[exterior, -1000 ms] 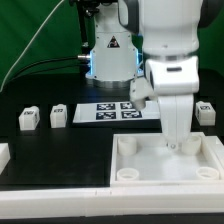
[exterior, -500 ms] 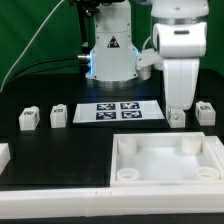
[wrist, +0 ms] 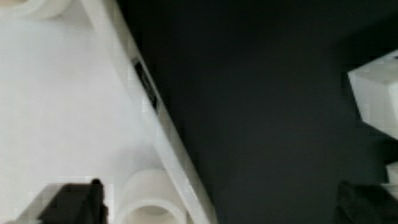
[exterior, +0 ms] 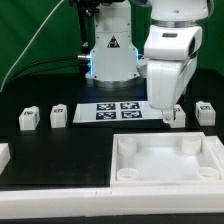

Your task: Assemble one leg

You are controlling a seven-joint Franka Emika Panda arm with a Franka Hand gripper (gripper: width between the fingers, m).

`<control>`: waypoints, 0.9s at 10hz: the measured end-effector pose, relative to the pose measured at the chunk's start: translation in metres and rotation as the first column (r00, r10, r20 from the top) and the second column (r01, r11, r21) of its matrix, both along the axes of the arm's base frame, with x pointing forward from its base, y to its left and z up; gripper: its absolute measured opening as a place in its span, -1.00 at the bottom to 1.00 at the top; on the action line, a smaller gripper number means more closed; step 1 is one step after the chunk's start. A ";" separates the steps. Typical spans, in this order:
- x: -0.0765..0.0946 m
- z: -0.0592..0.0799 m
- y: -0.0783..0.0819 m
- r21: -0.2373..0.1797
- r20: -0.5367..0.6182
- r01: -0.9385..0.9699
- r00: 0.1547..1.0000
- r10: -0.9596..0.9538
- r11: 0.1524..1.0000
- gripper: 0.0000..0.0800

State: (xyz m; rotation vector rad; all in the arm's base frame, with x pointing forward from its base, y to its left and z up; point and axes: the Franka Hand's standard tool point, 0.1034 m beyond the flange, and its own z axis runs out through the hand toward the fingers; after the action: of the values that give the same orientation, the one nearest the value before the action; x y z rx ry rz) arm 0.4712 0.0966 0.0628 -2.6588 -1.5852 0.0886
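Note:
Several small white legs with tags stand on the black table in the exterior view: two at the left and two at the right. The large white tray-like piece lies in front. My gripper hangs just behind the tray's far rim, beside the nearer right leg. In the wrist view the gripper is open and empty, with dark fingers spread wide over the tray rim and a corner socket. A white leg edge shows to one side.
The marker board lies on the table behind the tray. The robot base stands at the back. Another white part shows at the exterior view's left edge.
My gripper has risen out of the tray's far right corner, now hanging beside the right legs. No part has moved.

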 end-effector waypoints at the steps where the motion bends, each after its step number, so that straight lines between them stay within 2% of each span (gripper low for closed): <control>1: -0.003 -0.001 0.003 0.000 0.013 0.150 0.989 -0.150 0.989 0.62; 4: -0.017 -0.008 0.016 -0.008 -0.001 0.470 0.883 -0.470 0.883 0.62; 5: -0.022 -0.010 0.023 -0.013 -0.008 0.625 0.781 -0.625 0.781 0.62; 7: -0.034 -0.015 0.040 -0.029 -0.023 0.803 0.595 -0.803 0.596 0.62; 9: -0.041 -0.015 0.058 -0.042 -0.030 0.867 0.495 -0.868 0.496 0.62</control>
State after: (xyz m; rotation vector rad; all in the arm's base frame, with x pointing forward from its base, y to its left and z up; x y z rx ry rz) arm 0.4306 0.1545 0.0480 -3.0660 -0.0330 0.1198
